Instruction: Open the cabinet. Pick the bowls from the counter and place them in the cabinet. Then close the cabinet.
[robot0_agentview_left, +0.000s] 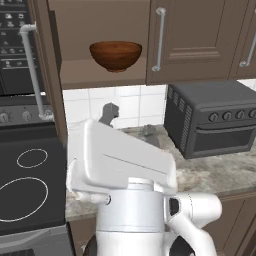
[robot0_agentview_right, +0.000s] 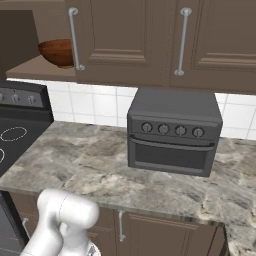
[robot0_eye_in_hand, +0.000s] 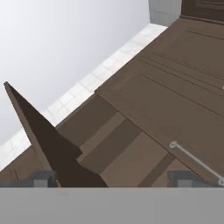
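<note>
The cabinet (robot0_agentview_left: 195, 40) hangs above the counter (robot0_agentview_left: 215, 170). Its left door (robot0_agentview_left: 54, 90) is swung open and its right door is shut. A glossy reddish-brown bowl (robot0_agentview_left: 115, 55) stands upright on the cabinet's bottom shelf, and from the right it shows behind a door handle (robot0_agentview_right: 57, 52). In the hand view my gripper (robot0_eye_in_hand: 113, 179) is open, fingertips (robot0_eye_in_hand: 43, 179) wide apart with nothing between them. It looks along panelled cabinet fronts (robot0_eye_in_hand: 175, 87), with the dark edge of the open door (robot0_eye_in_hand: 48, 140) at the left.
A black toaster oven (robot0_agentview_right: 172, 132) stands on the counter (robot0_agentview_right: 100, 165) under the shut doors. The black stovetop (robot0_agentview_left: 30, 180) lies at the left. My white arm (robot0_agentview_left: 125, 170) fills the foreground over the counter's front edge.
</note>
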